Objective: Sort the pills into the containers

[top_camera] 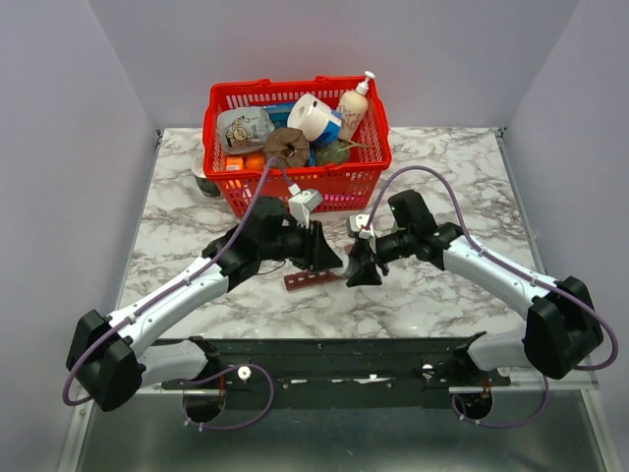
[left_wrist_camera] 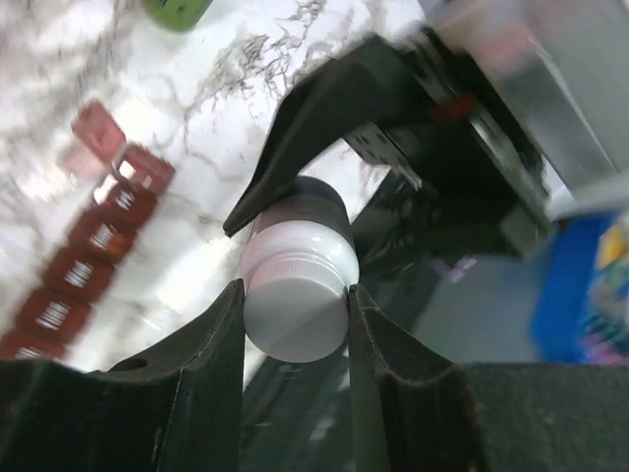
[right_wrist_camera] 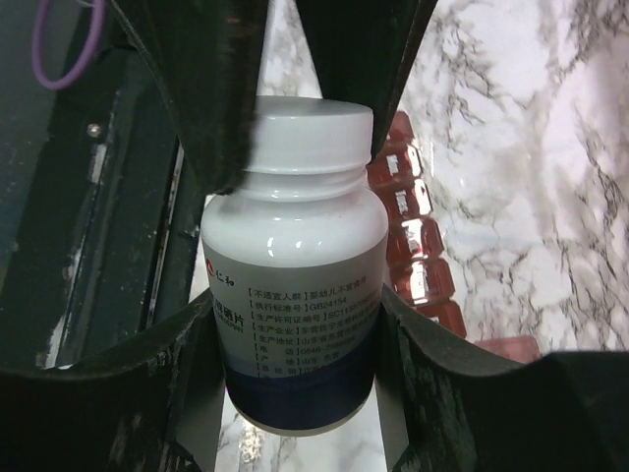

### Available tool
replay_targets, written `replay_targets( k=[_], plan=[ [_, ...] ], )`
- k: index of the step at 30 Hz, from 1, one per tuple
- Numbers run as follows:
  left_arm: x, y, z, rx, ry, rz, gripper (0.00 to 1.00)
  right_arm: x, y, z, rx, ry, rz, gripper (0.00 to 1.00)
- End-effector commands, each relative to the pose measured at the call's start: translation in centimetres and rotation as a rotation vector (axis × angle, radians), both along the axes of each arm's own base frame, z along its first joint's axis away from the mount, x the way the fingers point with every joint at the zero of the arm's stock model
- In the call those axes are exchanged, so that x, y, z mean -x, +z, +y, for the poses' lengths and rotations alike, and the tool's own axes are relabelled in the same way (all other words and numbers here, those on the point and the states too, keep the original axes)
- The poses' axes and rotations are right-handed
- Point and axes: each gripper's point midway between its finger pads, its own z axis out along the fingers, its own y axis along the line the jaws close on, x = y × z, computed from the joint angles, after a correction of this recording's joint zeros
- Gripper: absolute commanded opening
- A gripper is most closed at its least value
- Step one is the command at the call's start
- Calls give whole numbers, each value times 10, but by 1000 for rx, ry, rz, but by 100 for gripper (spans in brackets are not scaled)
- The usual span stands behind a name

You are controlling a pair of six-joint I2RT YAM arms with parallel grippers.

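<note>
- the right jaws, filling the bottom of the right wrist view, are clamped on the body of a white pill bottle (right_wrist_camera: 295, 285), one finger pressed to each side of it.
- the bottle has a label with chinese print, a small red logo and a dark blue band along its base.
- its white ribbed screw cap (right_wrist_camera: 313, 133) is on the bottle, and the left jaws are closed on that cap from the opposite side.
- the left arm (top_camera: 187, 290) and right arm (top_camera: 491, 270) meet nose to nose over the middle of the marbled desk (top_camera: 472, 187), with the bottle held between them above the surface.
- the dark-red pill organiser strip (top_camera: 307, 279) lies flat on the desk just beside and below the bottle, under the left arm's wrist. its compartments run in one row.
- the compartment at one end seems to have its translucent lid flipped up. the others look closed.
- a red mesh basket (top_camera: 246, 192) stands at the far side of the desk, well apart from the strip, and holds a pump bottle (top_camera: 356, 108), a white roll (top_camera: 313, 116) and other items.
</note>
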Motion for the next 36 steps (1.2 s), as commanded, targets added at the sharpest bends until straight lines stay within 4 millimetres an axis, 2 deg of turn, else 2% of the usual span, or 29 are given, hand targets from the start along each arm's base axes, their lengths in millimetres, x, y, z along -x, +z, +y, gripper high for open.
replay_targets(
  k=[1,6,12,22,27,30,31,33,34,36],
  plan=[
    [10,5,-10,116,283,627,0,-23,-2,2,30,-96,-71,5],
    [3,-1,1,83,417,759,0,-26,-2,2,36,-114,-65,5],
    [-1,8,4,195,428,923,0,-27,-2,2,38,-118,-69,5],
    [1,17,10,221,411,947,0,-34,-6,0,58,-149,-89,4],
    [2,14,8,214,386,936,1,-28,-4,1,42,-124,-90,4],
    [1,19,3,232,325,898,43,-26,-2,1,33,-111,-91,4],
    [1,23,1,243,302,880,69,-25,-1,2,28,-105,-90,4],
    [1,31,0,256,253,801,84,-23,-1,2,26,-102,-82,4],
    [1,35,0,261,237,767,95,-22,0,3,21,-96,-75,4],
    [2,43,3,269,194,690,99,-21,0,3,17,-90,-66,4]
  ],
)
